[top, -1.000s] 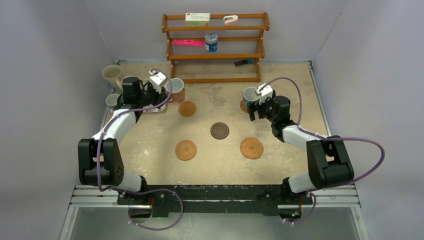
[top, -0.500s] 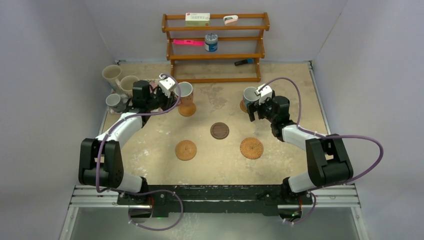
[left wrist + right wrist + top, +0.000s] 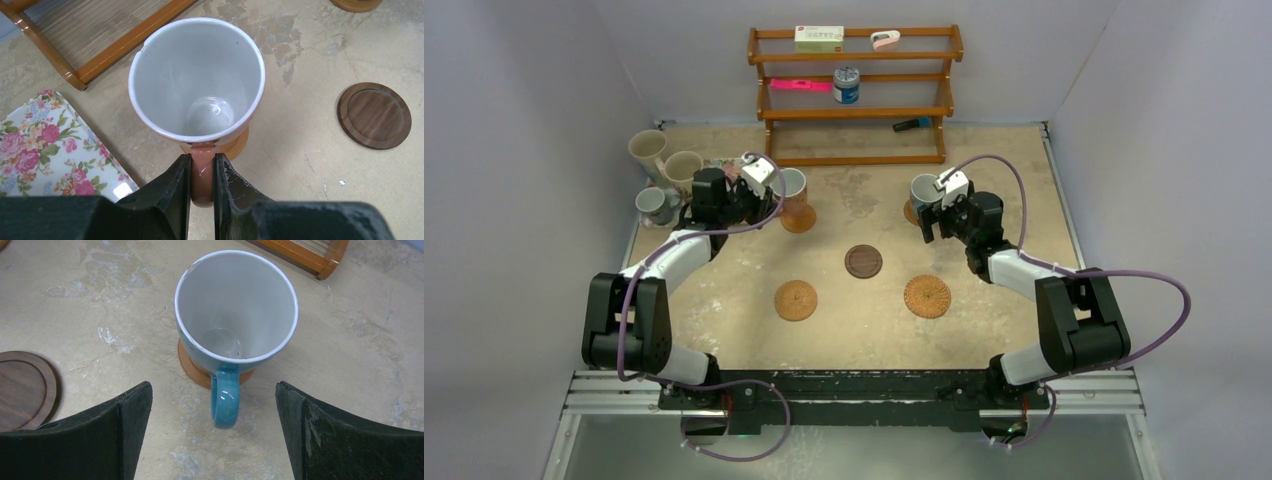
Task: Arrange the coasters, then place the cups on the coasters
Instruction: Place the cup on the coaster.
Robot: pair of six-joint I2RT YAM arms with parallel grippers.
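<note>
My left gripper [image 3: 202, 172] is shut on the handle of the orange-brown cup [image 3: 197, 80], which is upright over a tan coaster [image 3: 237, 145]; I cannot tell whether they touch. From above, this cup [image 3: 792, 185] is at the back left. The light blue cup [image 3: 235, 305] stands on another tan coaster [image 3: 195, 371]. Its handle points at my right gripper [image 3: 212, 390], which is open and a little short of it. A dark brown coaster [image 3: 863, 261] and two tan coasters [image 3: 795, 300] [image 3: 927, 296] lie bare. Two cream cups [image 3: 647, 148] [image 3: 682, 167] and a small grey cup [image 3: 654, 205] stand at the far left.
A floral tray [image 3: 45, 140] lies just left of the held cup. A wooden shelf rack [image 3: 854, 95] stands against the back wall, with a tin can [image 3: 846, 85] and small items on it. Grey walls close in both sides.
My left arm carried the orange-brown cup rightward from the tray area to above the tan coaster, then lowered it slightly. The right arm has not moved.
</note>
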